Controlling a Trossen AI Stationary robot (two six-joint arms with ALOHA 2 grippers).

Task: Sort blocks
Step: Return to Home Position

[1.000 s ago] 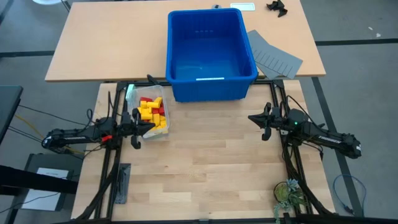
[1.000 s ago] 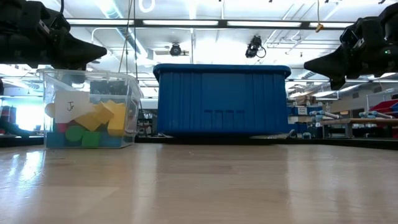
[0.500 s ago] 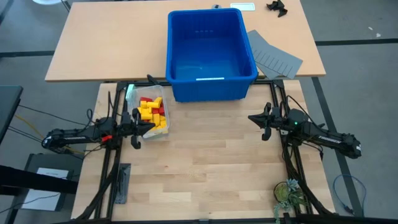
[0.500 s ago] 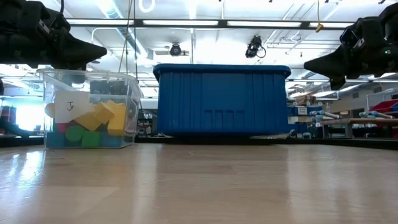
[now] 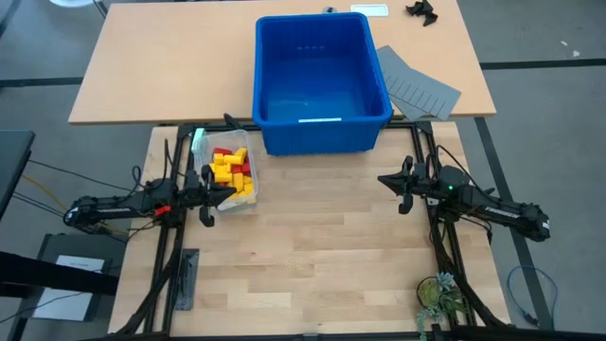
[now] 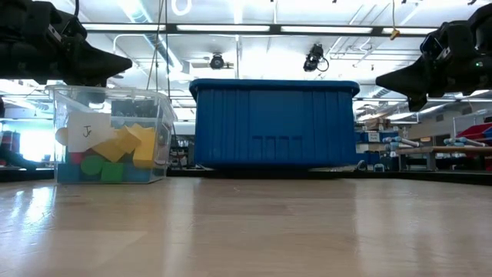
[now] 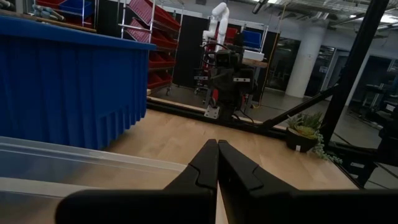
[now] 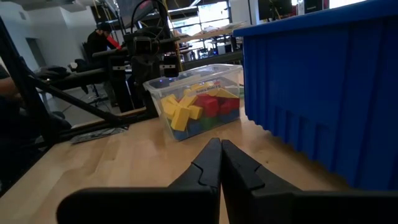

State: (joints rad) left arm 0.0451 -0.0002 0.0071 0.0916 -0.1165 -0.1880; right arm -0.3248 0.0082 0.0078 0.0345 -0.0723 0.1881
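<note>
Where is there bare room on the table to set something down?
Bare: the wood between left gripper and right gripper, from the bin to the near edge; also the bin's floor. Crowded: the tub of blocks, left gripper over its rim.

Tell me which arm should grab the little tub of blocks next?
Probably the left: the left gripper, jaws shut, hovers right at the clear tub; the right gripper waits across the table.

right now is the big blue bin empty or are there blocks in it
Empty. The high view shows only bare floor inside the blue bin; the blocks lie in the clear tub beside it.
</note>
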